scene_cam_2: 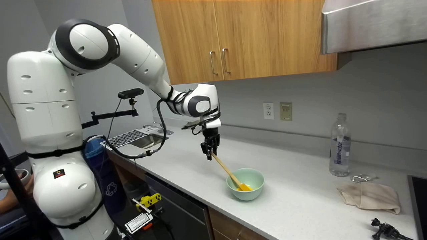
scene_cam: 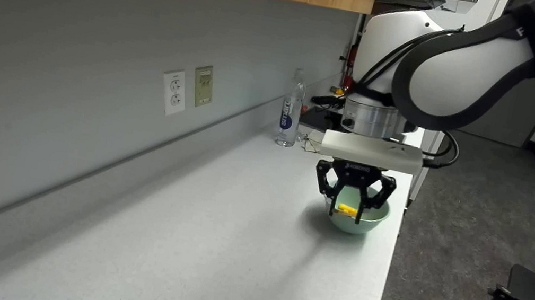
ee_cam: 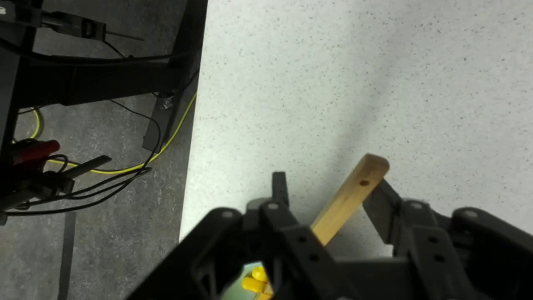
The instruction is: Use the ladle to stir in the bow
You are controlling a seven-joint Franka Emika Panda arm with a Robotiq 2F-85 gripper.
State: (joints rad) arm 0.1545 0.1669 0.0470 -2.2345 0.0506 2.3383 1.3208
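Note:
The ladle has a wooden handle and a yellow head. Its head lies in a light green bowl, and its handle leans over the rim up to my gripper. The bowl also shows behind the gripper in an exterior view. In the wrist view, my gripper has its fingers apart, with the handle slanting between them. The handle's end lies against or close to the right finger; a gap shows to the left one. Yellow pieces show in the bowl.
The bowl stands near the counter's front edge. A water bottle stands by the wall, with a folded cloth and a small black mount beyond the bowl. A wooden cabinet hangs above the counter.

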